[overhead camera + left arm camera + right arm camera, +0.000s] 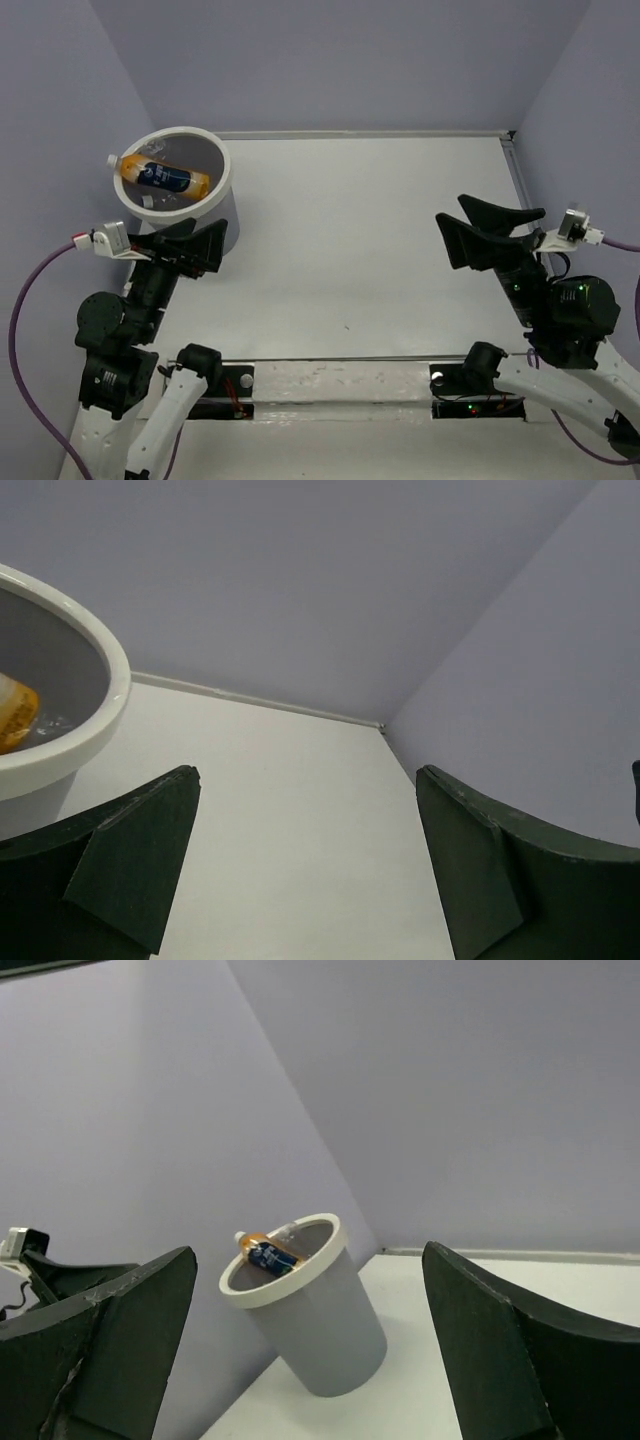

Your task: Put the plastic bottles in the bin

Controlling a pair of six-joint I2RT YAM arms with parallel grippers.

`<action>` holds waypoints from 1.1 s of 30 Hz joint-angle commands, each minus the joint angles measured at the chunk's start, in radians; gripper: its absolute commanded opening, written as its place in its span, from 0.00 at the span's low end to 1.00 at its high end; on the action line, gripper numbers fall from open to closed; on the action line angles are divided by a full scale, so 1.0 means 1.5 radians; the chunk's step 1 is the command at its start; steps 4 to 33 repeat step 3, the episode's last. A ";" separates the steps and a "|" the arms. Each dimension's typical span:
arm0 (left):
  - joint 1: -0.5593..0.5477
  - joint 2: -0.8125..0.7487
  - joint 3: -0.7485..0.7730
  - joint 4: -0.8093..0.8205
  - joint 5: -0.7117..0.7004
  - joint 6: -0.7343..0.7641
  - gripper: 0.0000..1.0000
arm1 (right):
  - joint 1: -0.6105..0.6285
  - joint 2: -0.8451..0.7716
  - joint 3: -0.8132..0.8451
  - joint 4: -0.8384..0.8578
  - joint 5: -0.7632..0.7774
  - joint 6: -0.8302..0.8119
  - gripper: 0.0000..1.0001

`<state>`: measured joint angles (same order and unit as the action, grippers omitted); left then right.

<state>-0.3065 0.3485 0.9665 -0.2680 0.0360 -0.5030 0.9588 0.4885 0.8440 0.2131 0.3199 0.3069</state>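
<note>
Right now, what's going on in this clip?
Neither arm is handling anything. The left gripper hangs open and empty just beside the bin. The right gripper is also open and empty over the far right of the table. An orange bottle lies slanted in the bin, with its white cap poking up at the rim. No bottles show on the table itself.
</note>
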 commanded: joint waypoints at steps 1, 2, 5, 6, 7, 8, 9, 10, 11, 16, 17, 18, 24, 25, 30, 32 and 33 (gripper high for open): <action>-0.001 0.008 -0.030 0.111 0.082 -0.028 0.99 | 0.001 -0.033 0.005 -0.180 0.084 -0.007 1.00; -0.001 0.011 -0.031 0.113 0.081 -0.028 0.99 | 0.001 -0.037 0.006 -0.183 0.087 -0.010 1.00; -0.001 0.014 -0.028 0.114 0.080 -0.027 0.99 | 0.001 -0.040 0.009 -0.187 0.088 -0.015 1.00; -0.001 0.014 -0.028 0.114 0.080 -0.027 0.99 | 0.001 -0.040 0.009 -0.187 0.088 -0.015 1.00; -0.001 0.014 -0.028 0.114 0.080 -0.027 0.99 | 0.001 -0.040 0.009 -0.187 0.088 -0.015 1.00; -0.001 0.014 -0.028 0.114 0.080 -0.027 0.99 | 0.001 -0.040 0.009 -0.187 0.088 -0.015 1.00; -0.001 0.014 -0.028 0.114 0.080 -0.027 0.99 | 0.001 -0.040 0.009 -0.187 0.088 -0.015 1.00; -0.001 0.014 -0.028 0.114 0.080 -0.027 0.99 | 0.001 -0.040 0.009 -0.187 0.088 -0.015 1.00; -0.001 0.014 -0.028 0.114 0.080 -0.027 0.99 | 0.001 -0.040 0.009 -0.187 0.088 -0.015 1.00; -0.001 0.014 -0.028 0.114 0.080 -0.027 0.99 | 0.001 -0.040 0.009 -0.187 0.088 -0.015 1.00; -0.001 0.014 -0.028 0.114 0.080 -0.027 0.99 | 0.001 -0.040 0.009 -0.187 0.088 -0.015 1.00; -0.001 0.014 -0.028 0.114 0.080 -0.027 0.99 | 0.001 -0.040 0.009 -0.187 0.088 -0.015 1.00; -0.001 0.014 -0.028 0.114 0.080 -0.027 0.99 | 0.001 -0.040 0.009 -0.187 0.088 -0.015 1.00; -0.001 0.014 -0.028 0.114 0.080 -0.027 0.99 | 0.001 -0.040 0.009 -0.187 0.088 -0.015 1.00; -0.001 0.014 -0.028 0.114 0.080 -0.027 0.99 | 0.001 -0.040 0.009 -0.187 0.088 -0.015 1.00; -0.001 0.014 -0.028 0.114 0.080 -0.027 0.99 | 0.001 -0.040 0.009 -0.187 0.088 -0.015 1.00; -0.001 0.014 -0.028 0.114 0.080 -0.027 0.99 | 0.001 -0.040 0.009 -0.187 0.088 -0.015 1.00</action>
